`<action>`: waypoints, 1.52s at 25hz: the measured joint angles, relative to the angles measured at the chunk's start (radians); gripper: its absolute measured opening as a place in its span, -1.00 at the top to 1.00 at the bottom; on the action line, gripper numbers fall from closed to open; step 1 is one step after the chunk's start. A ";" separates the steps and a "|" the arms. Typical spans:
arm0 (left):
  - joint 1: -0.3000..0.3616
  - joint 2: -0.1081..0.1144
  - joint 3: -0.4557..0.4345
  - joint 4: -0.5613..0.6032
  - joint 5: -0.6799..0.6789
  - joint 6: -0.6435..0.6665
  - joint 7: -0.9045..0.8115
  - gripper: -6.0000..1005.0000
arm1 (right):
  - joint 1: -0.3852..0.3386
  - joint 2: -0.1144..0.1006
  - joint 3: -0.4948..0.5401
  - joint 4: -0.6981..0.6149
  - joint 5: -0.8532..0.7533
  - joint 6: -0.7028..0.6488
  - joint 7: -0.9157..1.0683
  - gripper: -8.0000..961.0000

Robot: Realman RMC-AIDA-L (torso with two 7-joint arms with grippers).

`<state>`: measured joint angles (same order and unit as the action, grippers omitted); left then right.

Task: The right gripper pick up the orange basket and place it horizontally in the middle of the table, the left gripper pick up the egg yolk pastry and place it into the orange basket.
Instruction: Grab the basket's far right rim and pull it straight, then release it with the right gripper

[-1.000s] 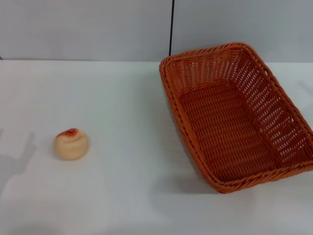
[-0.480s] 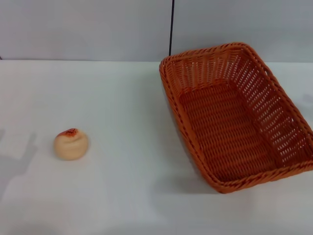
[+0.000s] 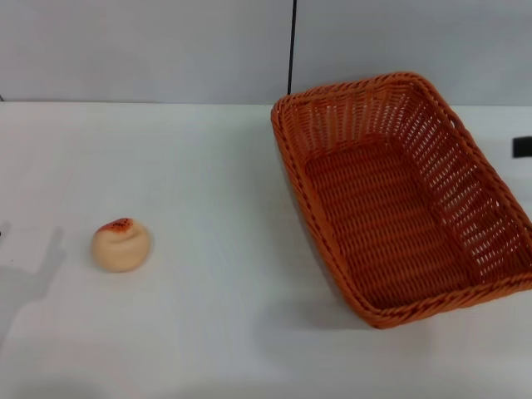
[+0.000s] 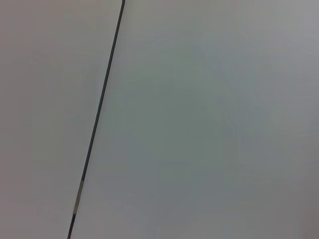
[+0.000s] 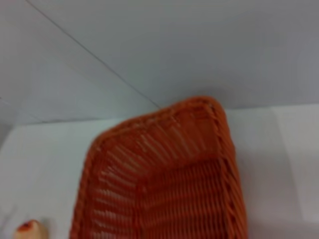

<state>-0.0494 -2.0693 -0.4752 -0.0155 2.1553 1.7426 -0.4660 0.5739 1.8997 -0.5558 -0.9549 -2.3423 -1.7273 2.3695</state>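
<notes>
At the far left of the head view a grey shadow (image 3: 29, 274) lies on the table (image 3: 208, 183), running in from the edge. The left gripper is open. Its wrist camera sees only a plain pale wall (image 4: 209, 119) crossed by a thin dark seam (image 4: 97, 119).

Just beside that shadow, well toward the table's left side, sits the egg yolk pastry (image 3: 121, 244) — a small round beige bun, upright, with its orange-red patch facing up. Nothing touches it. A broad stretch of bare white tabletop separates it from everything else.

Behind the middle of the table the dark seam (image 3: 292, 46) runs up the wall, ending at the table's far edge near the basket's far left corner.

The orange basket (image 3: 453, 166) rests flat on the right half of the table, open side up, its long axis slanting from the far middle toward the near right. It is well apart from the pastry. The right wrist view looks down over its braided rim (image 5: 164, 114) into the woven interior.

At the right edge, just beyond the basket's far right side, a small black piece of the right gripper (image 3: 522, 147) shows — the gripper is wide open.
</notes>
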 joint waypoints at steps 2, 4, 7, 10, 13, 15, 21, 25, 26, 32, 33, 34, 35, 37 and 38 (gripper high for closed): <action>0.003 0.000 0.003 0.000 0.000 0.003 0.001 -0.61 | 0.017 0.000 -0.022 0.036 -0.031 0.029 -0.001 -0.65; 0.007 0.000 0.007 0.000 0.000 0.007 0.001 -0.61 | 0.028 0.001 -0.053 0.074 -0.045 0.064 -0.003 -0.65; 0.012 0.001 0.008 0.000 0.000 0.008 0.001 -0.61 | 0.042 0.005 -0.097 0.122 -0.047 0.117 -0.014 -0.64; 0.012 0.001 0.008 0.000 0.000 0.008 0.001 -0.61 | 0.055 0.010 -0.116 0.153 -0.047 0.153 -0.027 -0.64; 0.016 0.001 0.007 0.000 -0.001 0.015 0.001 -0.61 | 0.069 0.011 -0.129 0.184 -0.047 0.177 -0.039 -0.63; 0.016 0.001 0.007 0.000 -0.001 0.015 0.001 -0.61 | 0.079 0.011 -0.140 0.203 -0.049 0.189 -0.045 -0.63; 0.018 0.002 0.007 -0.007 -0.003 0.038 0.003 -0.61 | 0.081 0.020 -0.176 0.222 -0.050 0.237 -0.050 -0.62; 0.017 0.002 0.007 -0.009 -0.002 0.040 0.007 -0.61 | 0.081 0.022 -0.177 0.230 -0.050 0.247 -0.060 -0.62; 0.018 0.002 0.007 -0.009 -0.002 0.040 0.007 -0.61 | 0.081 0.022 -0.177 0.231 -0.048 0.247 -0.061 -0.62; 0.025 0.003 0.007 -0.009 -0.001 0.048 0.007 -0.61 | 0.084 0.024 -0.176 0.231 -0.043 0.250 -0.065 -0.30; 0.025 0.003 0.007 -0.009 -0.001 0.048 0.007 -0.61 | 0.084 0.024 -0.176 0.231 -0.043 0.250 -0.066 -0.22; 0.027 0.004 0.007 -0.009 -0.001 0.050 0.007 -0.61 | 0.084 0.024 -0.176 0.231 -0.043 0.249 -0.066 -0.18; 0.027 0.004 0.007 -0.009 -0.001 0.050 0.007 -0.61 | 0.084 0.025 -0.176 0.231 -0.042 0.249 -0.067 -0.13; 0.028 0.004 0.007 -0.009 -0.001 0.050 0.007 -0.61 | 0.084 0.026 -0.176 0.231 -0.042 0.248 -0.071 -0.04; 0.028 0.005 0.007 -0.009 -0.001 0.051 0.007 -0.61 | 0.084 0.028 -0.176 0.229 -0.042 0.248 -0.076 0.01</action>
<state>-0.0214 -2.0647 -0.4678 -0.0242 2.1548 1.7936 -0.4586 0.6581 1.9276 -0.7316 -0.7260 -2.3843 -1.4791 2.2933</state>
